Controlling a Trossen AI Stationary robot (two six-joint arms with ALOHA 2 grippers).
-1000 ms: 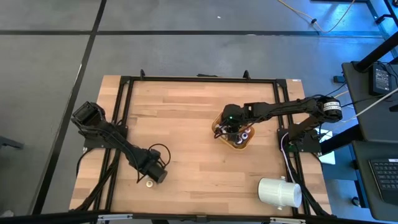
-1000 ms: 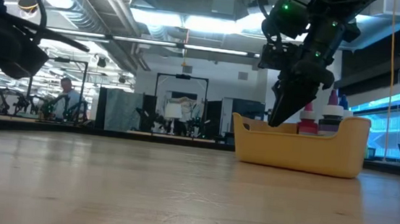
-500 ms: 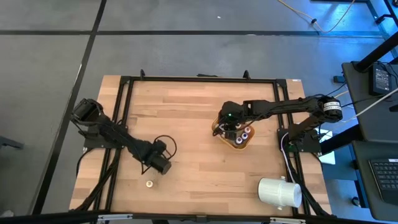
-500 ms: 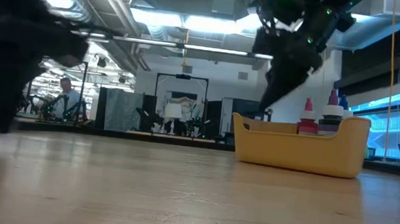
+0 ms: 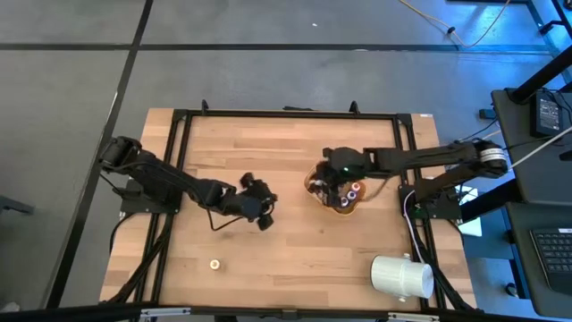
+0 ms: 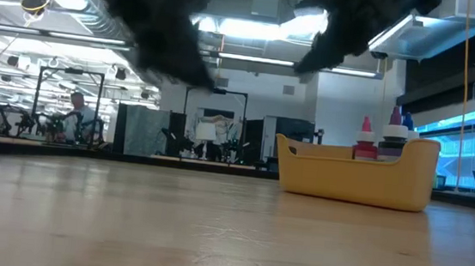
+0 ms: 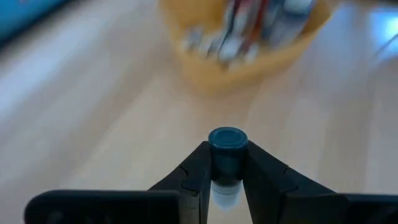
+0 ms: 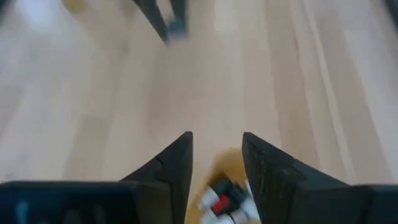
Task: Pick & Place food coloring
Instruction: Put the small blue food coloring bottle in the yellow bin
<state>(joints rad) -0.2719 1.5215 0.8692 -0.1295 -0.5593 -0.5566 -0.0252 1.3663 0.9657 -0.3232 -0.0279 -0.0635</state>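
Between smooth dark left jaws (image 7: 227, 180) sits a round-based bottle (image 7: 227, 163); right jaws (image 8: 216, 165) apart.

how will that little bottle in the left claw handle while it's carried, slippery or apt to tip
The bottle looks rigid and probably light. The left claw pinches its round, smooth body, so it might slip or swivel. Being narrow and tall, it would likely tip when set down.

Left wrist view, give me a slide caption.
Left gripper shut on a food coloring bottle, facing the yellow bowl.
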